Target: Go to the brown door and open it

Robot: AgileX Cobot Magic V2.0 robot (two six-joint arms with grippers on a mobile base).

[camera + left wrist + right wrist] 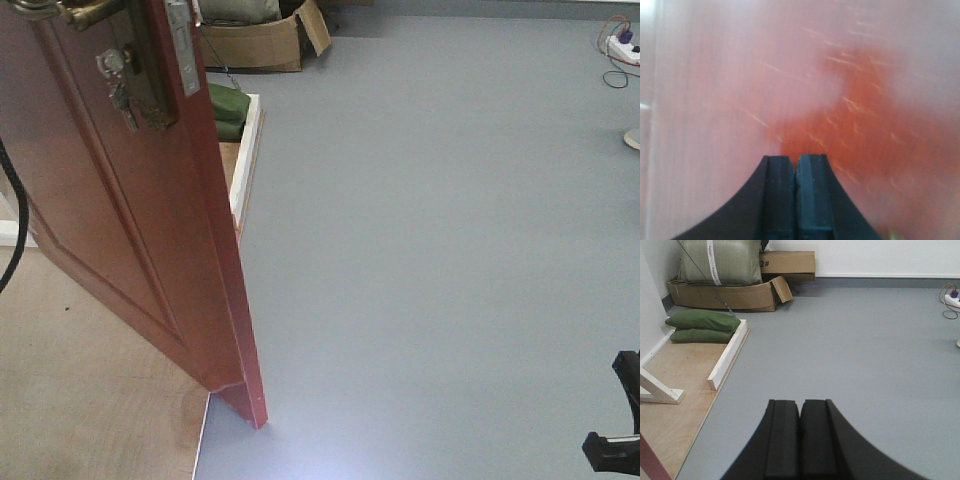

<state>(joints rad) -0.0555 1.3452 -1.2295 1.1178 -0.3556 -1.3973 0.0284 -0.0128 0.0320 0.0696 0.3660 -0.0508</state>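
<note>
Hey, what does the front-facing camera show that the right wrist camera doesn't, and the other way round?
Only the front view: the brown door face, with its brass lever handle, keys and latch plate. Only the right wrist view: the right gripper, fingers shut together, and a carton marked 2#. Both: the stacked green bags, the open cardboard box, the white rail, the power strip and the grey floor.

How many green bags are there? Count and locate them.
3: upper flat bag on lower flat bag beside the white board; big sack in the cardboard box. More may be hidden.
</note>
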